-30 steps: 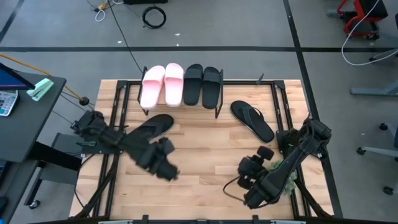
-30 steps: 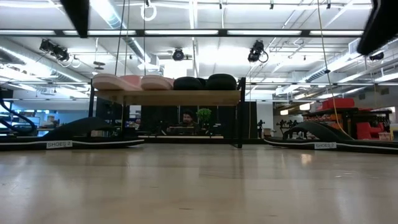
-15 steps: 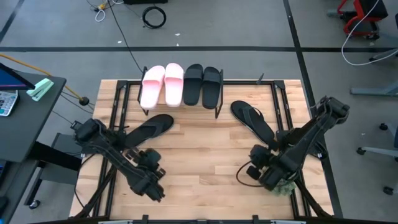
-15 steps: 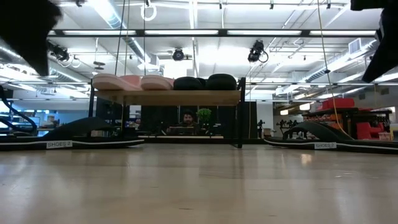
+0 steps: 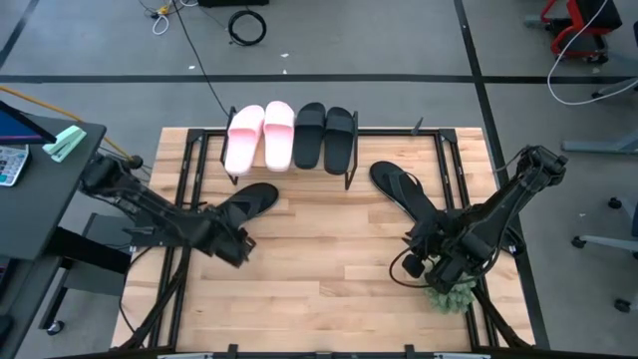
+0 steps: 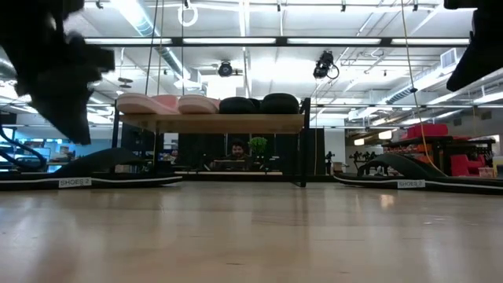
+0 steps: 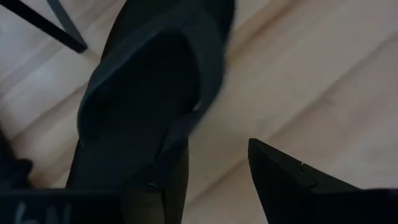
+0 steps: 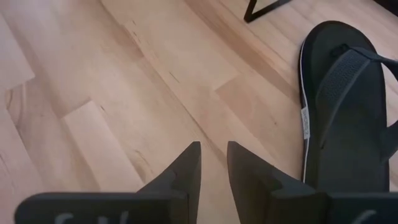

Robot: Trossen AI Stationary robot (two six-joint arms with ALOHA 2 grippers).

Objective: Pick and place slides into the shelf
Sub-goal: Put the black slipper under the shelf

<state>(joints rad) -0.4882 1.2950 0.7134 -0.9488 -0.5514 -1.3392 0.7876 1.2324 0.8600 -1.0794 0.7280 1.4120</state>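
1. My left gripper (image 5: 235, 244) hangs spread at the heel of the left flip-flop (image 5: 239, 205), whose length runs ahead toward the shelf (image 5: 349, 178).
2. My right gripper (image 8: 213, 163), fingers narrowly parted and empty, sits beside the right flip-flop (image 5: 404, 192), probably not touching.

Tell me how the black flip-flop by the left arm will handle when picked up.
The left flip-flop looks thin and flat, so it is probably light and may droop if pinched at one end. Its narrow strap likely flexes. Lying flat on the table, it should slide rather than roll if the left pincer nudges it.
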